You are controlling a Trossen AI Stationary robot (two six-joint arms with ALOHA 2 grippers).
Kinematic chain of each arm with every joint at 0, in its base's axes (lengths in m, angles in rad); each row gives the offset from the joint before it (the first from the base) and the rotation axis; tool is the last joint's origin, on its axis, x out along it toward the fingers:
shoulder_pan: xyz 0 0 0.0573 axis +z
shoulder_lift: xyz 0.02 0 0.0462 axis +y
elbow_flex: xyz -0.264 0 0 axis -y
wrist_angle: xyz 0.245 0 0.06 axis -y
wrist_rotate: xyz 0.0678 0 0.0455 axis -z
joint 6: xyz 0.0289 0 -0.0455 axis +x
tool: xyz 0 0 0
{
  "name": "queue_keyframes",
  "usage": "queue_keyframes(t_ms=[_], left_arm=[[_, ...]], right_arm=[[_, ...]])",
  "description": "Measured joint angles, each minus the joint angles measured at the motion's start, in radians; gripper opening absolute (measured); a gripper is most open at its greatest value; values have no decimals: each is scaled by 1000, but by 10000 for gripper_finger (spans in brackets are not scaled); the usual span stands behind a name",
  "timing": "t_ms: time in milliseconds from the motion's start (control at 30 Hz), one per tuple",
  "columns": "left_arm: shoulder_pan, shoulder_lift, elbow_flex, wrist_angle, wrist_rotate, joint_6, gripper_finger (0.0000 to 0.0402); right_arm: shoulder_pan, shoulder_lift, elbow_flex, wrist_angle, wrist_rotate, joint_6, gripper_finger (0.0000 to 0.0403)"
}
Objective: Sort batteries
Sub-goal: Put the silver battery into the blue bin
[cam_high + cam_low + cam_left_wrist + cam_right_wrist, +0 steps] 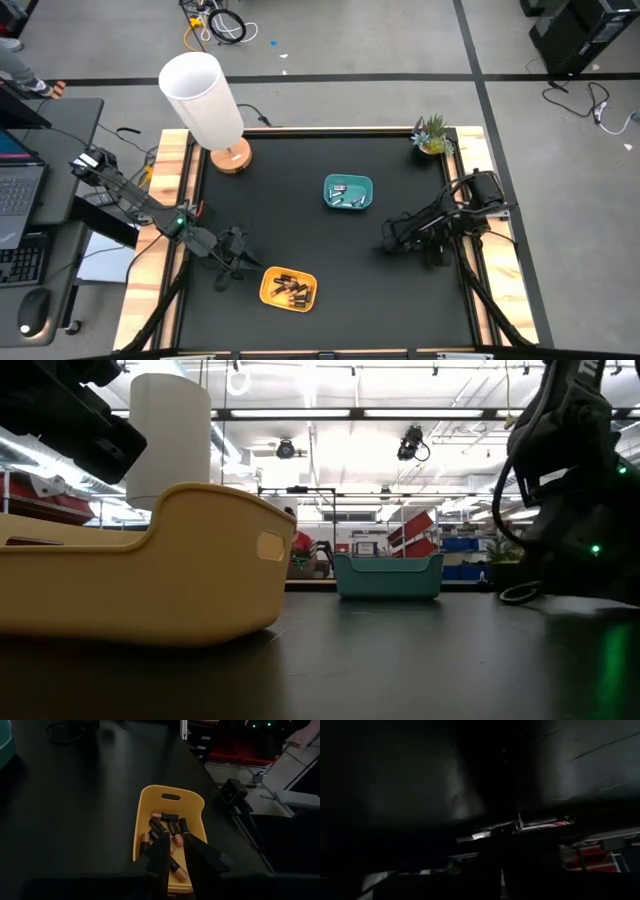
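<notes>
High view: lamp well left of plant

Grey floor (dark tape lines), desk with laptop, ceiling strip lights.

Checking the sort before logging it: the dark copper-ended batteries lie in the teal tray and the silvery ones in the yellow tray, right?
No, the trays are swapped. The high view shows the dark copper-ended batteries in the yellow plastic tray and the silvery batteries in the teal plastic tray.

Overhead, table-level, left wrist cameras — yellow tray shared.
</notes>
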Motion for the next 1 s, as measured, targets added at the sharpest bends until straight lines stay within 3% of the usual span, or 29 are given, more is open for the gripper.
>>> queue_keyframes(t_ms=[333, 700, 867, 1000], left_arm=[[0, 0, 0, 5, 2, -3, 70], [0, 0, 0, 27, 2, -2, 70], [0, 0, 0, 22, 2, -20, 70], [0, 0, 0, 20, 3, -23, 70]], right_arm=[[47, -91, 23, 61, -4, 89, 0], [78, -181, 226, -27, 64, 287, 0], [90, -239, 316, -130, 116, 491, 0], [152, -302, 296, -18, 136, 741, 5]])
